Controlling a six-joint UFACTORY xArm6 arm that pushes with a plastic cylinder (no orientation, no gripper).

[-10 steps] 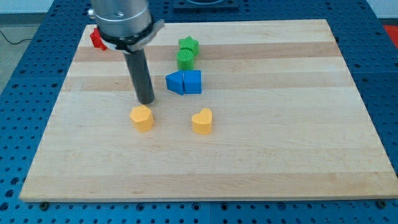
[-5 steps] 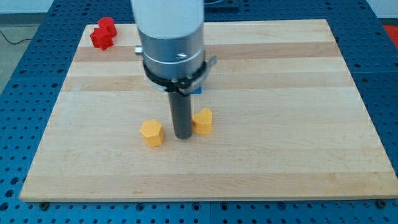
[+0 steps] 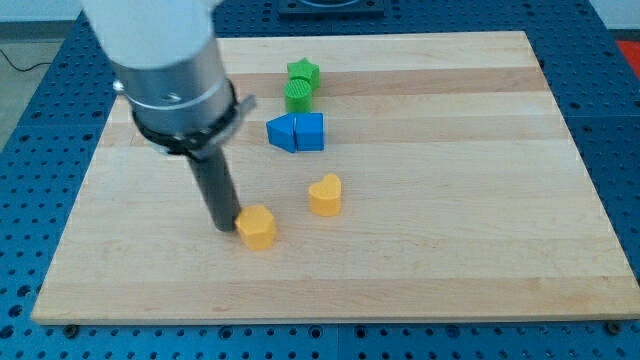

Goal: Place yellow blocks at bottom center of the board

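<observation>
Touching my tip [image 3: 224, 228], the squat yellow hexagonal block [image 3: 257, 226] shows no long axis.

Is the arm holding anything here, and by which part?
Nothing is held. My tip only presses the left side of the yellow hexagonal block.

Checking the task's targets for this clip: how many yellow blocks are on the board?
2. One yellow block sits left of centre, touching the right side of my tip. The other yellow block lies up and to its right, apart. The arm could hide others.
</observation>
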